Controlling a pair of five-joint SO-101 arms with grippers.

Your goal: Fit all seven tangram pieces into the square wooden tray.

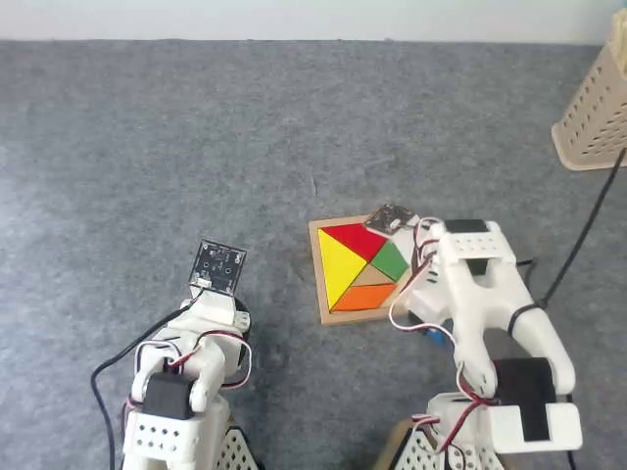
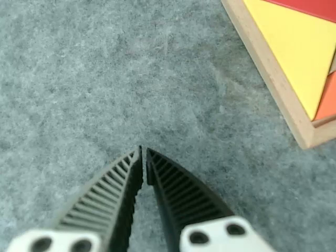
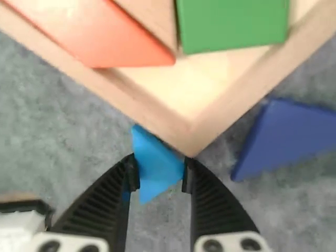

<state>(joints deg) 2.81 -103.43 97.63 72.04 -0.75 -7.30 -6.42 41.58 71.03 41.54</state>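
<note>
High view, centre-right: tray (image 1: 358, 315) holds five pieces (image 1: 340, 266). Wrist views: right gripper (image 3: 157, 176) pinches one light-blue piece (image 3: 155, 160); left gripper (image 2: 143, 154) nearly closed, empty.

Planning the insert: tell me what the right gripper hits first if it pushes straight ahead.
Probably the corner of the wooden tray, directly beyond the light blue piece held in the right gripper; its height against the rim is unclear.
</note>
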